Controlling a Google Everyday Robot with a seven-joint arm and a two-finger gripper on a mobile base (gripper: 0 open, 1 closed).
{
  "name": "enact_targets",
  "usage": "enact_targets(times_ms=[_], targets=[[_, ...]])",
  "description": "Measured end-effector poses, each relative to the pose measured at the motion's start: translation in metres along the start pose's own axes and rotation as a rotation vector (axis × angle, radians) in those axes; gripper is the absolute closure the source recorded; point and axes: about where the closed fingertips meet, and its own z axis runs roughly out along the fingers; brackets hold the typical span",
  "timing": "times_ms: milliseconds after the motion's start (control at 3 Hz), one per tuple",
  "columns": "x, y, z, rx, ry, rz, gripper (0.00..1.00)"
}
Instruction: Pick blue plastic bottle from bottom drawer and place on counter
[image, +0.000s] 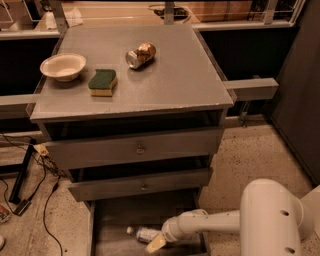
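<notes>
The blue plastic bottle (142, 234) lies on its side on the floor of the open bottom drawer (115, 220), white cap pointing left. My gripper (156, 243) reaches into the drawer from the right on a white arm and sits right at the bottle's right end, its pale fingertip low beside it. The counter (170, 80) is the grey cabinet top above.
On the counter stand a white bowl (63, 66), a green and yellow sponge (103, 82) and a crushed can (140, 54). Two upper drawers with round knobs (140, 149) are pushed further in. Cables (30, 175) lie on the floor at the left. My white arm body (272, 220) fills the lower right.
</notes>
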Motion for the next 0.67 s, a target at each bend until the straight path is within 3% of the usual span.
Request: enact_targets(times_ms=[667], targets=[[0.0093, -0.0108, 0.0204, -0.002, 0.009, 0.018, 0.00]])
